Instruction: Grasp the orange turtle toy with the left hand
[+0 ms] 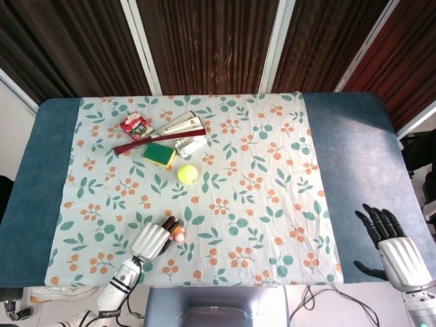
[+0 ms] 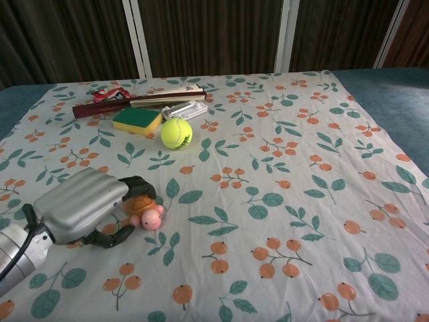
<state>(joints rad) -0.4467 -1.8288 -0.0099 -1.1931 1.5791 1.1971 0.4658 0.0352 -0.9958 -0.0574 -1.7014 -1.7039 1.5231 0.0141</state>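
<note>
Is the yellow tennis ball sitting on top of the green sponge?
No, the tennis ball rests on the flowery tablecloth just beside the green and yellow sponge, not on it.

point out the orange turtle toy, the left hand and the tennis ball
orange turtle toy (image 2: 146, 212): chest view, on its pink head.
left hand (image 2: 84, 203): chest view, on its silver back.
tennis ball (image 2: 176, 133): chest view, at its centre.

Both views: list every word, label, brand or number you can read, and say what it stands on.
Tennis ball: dark print runs across it, too blurred to read.
Red packet: markings show, too small to read.
Folded fan: nothing legible.
Sponge, turtle toy, left hand: no text seen.
</note>
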